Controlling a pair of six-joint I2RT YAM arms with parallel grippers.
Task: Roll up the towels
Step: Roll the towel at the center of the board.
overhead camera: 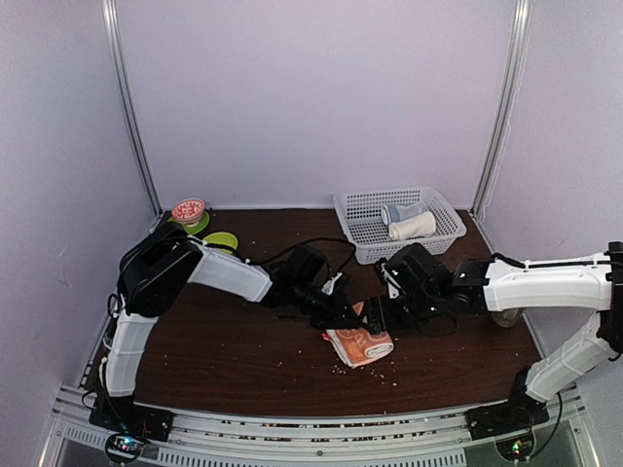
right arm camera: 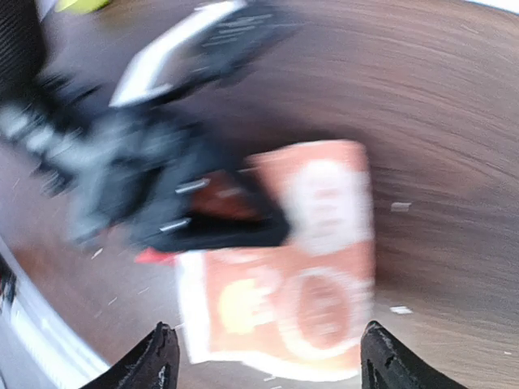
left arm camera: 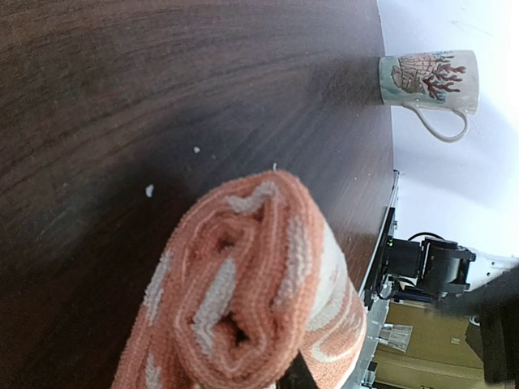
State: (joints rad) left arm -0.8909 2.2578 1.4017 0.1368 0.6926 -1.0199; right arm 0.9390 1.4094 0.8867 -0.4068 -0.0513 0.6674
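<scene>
Finding the orange-red towel lying on the dark wooden table, near the front middle, between the two grippers. Showing up in the left wrist view as a tight roll, its spiral end facing the camera and white patterning running through the pile.

Reaching in from the left with the left gripper, meeting the roll's left end. Seeming to straddle that end with dark fingers in the blurred right wrist view, yet giving no way of telling whether closing on the cloth or merely resting against it.

Hovering over the same towel with the right gripper, spreading its fingers wide and holding nothing. Leaving the circle-patterned cloth lying between and just ahead of the two tips, apart from both.

Resting well apart in the white basket at the back right: the cream-white towel, rolled, beside a pale grey-blue cloth bundle. Standing near the table's right edge: a patterned mug.
</scene>
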